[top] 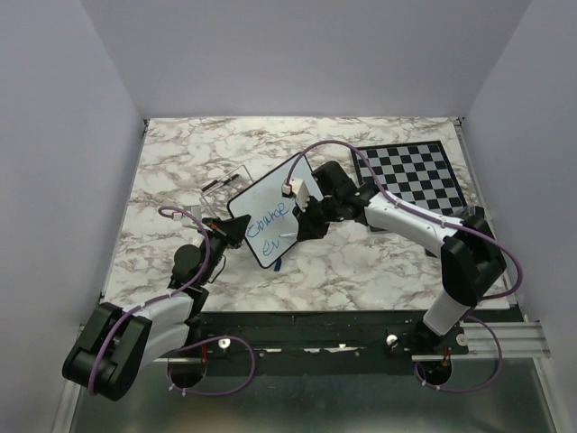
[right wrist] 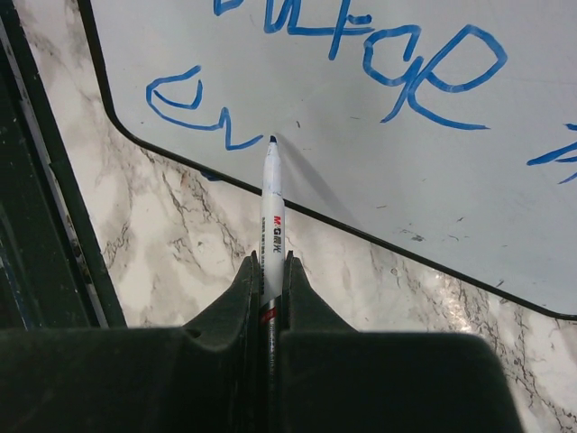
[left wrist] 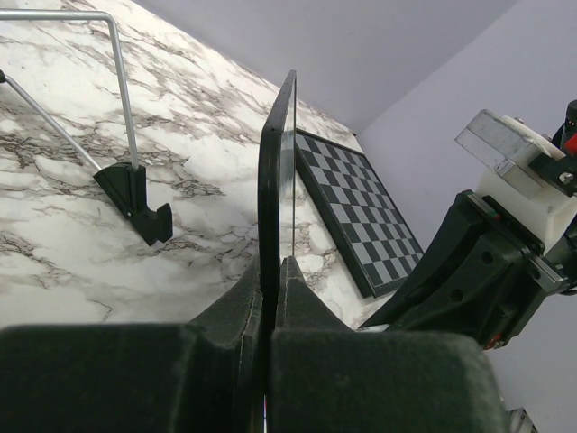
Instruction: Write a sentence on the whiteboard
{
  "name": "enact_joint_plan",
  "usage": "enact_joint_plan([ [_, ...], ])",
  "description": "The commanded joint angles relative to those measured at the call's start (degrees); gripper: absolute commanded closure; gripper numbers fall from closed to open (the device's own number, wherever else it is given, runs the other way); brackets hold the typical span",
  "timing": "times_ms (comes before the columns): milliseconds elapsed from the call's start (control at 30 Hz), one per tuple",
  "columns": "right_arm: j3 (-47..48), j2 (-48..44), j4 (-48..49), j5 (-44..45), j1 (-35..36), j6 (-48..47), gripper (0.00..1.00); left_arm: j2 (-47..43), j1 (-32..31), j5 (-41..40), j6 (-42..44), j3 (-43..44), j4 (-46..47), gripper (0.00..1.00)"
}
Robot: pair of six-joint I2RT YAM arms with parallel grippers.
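Observation:
The whiteboard (top: 270, 216) stands tilted on the marble table, with blue handwritten lettering (top: 271, 219) in two short lines. My left gripper (top: 220, 240) is shut on its lower left edge; the left wrist view shows the board edge-on (left wrist: 276, 171) between the fingers. My right gripper (top: 305, 216) is shut on a white marker (right wrist: 272, 207). The marker's tip rests on or just off the board (right wrist: 361, 117), right after the second line's letters (right wrist: 194, 108). The first line (right wrist: 388, 54) shows above.
A black-and-white chessboard (top: 413, 171) lies at the far right, also in the left wrist view (left wrist: 361, 212). A wire stand with a black foot (left wrist: 135, 198) sits behind the board (top: 221, 185). The marble table's front edge (top: 306, 309) is near the arm bases.

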Motion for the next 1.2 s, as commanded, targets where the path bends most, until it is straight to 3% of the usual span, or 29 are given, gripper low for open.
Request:
enact_joint_plan([
  [0, -0.7, 0.3, -1.9, -2.3, 0.1, -1.4, 0.99, 0.2, -0.3, 0.7, 0.4, -2.2, 2.8, 1.0],
  [633, 0.0, 1.1, -0.2, 4.1, -0.7, 2.0, 0.99, -0.3, -0.3, 0.9, 0.5, -2.2, 2.4, 1.0],
  [1167, 1.6, 0.6, 1.0, 3.6, -1.4, 3.2, 1.0, 0.5, -0.3, 1.0, 0.3, -2.2, 3.2, 1.0],
])
